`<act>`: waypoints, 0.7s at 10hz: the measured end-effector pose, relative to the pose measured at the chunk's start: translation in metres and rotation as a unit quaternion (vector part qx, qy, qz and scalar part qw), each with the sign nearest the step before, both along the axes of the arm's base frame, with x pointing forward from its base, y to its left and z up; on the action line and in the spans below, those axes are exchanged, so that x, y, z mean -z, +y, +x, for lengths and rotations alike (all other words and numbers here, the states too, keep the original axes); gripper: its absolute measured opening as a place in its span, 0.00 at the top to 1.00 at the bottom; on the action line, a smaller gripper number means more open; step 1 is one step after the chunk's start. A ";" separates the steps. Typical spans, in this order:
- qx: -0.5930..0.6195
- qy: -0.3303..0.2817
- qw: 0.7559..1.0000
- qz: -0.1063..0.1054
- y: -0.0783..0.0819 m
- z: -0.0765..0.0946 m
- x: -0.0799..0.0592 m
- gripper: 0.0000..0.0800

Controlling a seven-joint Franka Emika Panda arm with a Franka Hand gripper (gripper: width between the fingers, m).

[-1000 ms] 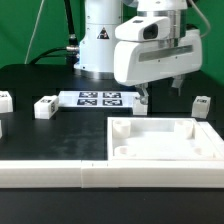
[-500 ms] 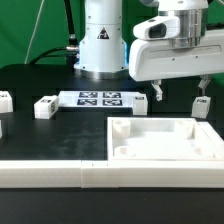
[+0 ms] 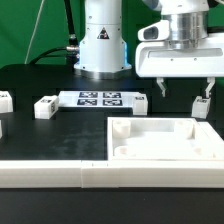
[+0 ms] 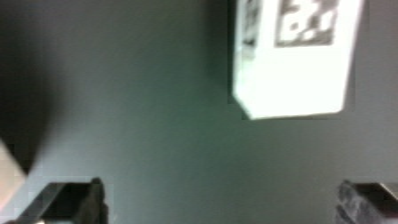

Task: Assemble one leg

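Observation:
A leg (image 3: 201,108), a small white block with a tag, stands on the black table at the exterior view's right. It also shows in the wrist view (image 4: 294,55), tag face towards the camera. My gripper (image 3: 181,92) hangs open and empty above the table, with one finger (image 3: 204,93) just above that leg. In the wrist view my gripper (image 4: 222,205) has both fingertips (image 4: 71,203) wide apart, with bare table between them and the leg lying ahead of them. Two more legs (image 3: 45,107) (image 3: 4,99) stand at the exterior view's left.
The large white square panel (image 3: 200,146) with round corner sockets lies in front of the gripper. The marker board (image 3: 98,98) lies at the robot base. A long white rail (image 3: 60,174) runs along the front edge. Another small white part (image 3: 1,128) sits at the left border.
The gripper has moved towards the exterior view's right, from over the marker board's end to above the right-hand leg. It stays open. No part has moved.

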State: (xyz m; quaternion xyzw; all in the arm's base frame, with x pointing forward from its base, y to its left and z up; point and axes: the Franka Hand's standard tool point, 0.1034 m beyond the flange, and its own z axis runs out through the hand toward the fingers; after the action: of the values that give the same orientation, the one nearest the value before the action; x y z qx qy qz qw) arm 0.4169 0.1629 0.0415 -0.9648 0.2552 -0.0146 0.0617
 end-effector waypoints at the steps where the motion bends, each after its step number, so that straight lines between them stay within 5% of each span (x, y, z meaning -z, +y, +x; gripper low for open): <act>1: 0.051 0.007 0.999 0.007 0.008 -0.004 0.001 0.19; 7: 0.031 0.041 0.999 0.013 0.002 -0.006 0.004 0.19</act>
State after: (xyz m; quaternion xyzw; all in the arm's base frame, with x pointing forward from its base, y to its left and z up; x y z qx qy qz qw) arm 0.4109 0.1645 0.0379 -0.9552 0.2879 0.0261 0.0634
